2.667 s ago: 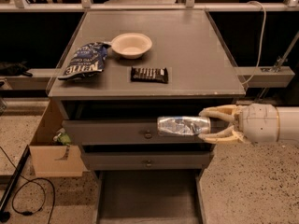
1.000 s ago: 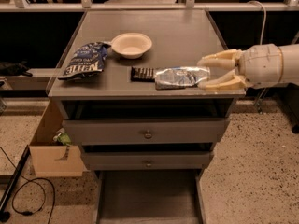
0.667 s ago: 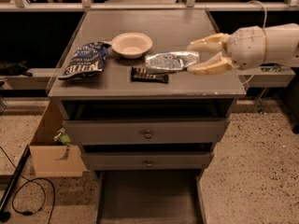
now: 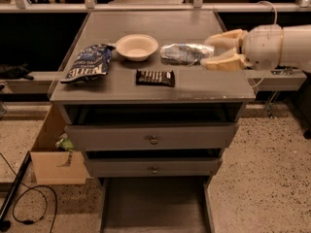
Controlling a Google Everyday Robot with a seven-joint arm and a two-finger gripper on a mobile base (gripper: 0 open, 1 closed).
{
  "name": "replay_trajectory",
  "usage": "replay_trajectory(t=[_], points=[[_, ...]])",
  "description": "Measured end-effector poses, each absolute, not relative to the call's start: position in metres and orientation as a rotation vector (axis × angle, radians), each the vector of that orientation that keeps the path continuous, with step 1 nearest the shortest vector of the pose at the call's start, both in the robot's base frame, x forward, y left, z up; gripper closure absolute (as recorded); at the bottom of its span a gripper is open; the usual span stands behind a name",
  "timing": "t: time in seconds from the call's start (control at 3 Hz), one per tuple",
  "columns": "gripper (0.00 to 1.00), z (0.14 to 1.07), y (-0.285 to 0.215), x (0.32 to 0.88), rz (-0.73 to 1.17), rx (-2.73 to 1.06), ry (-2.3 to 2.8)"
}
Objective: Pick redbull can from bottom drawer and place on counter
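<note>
Redbull can (image 4: 187, 54) lies on its side over the right half of the counter (image 4: 146, 23), its long axis running left to right, held there by the gripper (image 4: 207, 51) – whether it rests on the surface or hangs just above it cannot be told. At the counter's left edge a blue chip bag (image 4: 87, 62) lies near the front-left corner; right of it sits a pale bowl (image 4: 137, 46), with the can's left end just beside its rim but apart from it. A dark candy bar (image 4: 155, 77) lies near the front edge, in front of the gap between bowl and can and clear of both. The whole back strip of the counter is bare, as is the front-right corner below the can. The gripper reaches in across the right edge, its two cream fingers (image 4: 226, 35) clamped narrow on the can's right end, the white arm trailing off to the right. Below, two upper drawers (image 4: 153, 139) are slightly out and the bottom drawer (image 4: 153, 203) is pulled open, its grey floor showing; a cardboard box (image 4: 53, 154) stands on the floor to the left of the cabinet. Against the moment before, the can sits a little farther back, no longer overlapping the candy bar – earlier still it hung in front of the top drawer.
</note>
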State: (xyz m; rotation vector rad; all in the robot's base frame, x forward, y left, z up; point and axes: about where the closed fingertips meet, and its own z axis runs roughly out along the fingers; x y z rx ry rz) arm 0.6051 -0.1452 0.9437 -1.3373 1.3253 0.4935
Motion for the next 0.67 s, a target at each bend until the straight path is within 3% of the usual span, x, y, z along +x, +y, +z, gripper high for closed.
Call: replay_trajectory(t=[0.67], points=[[1.00, 0.9193, -0.1724, 0.5895, 0.449, -1.212, 1.405]])
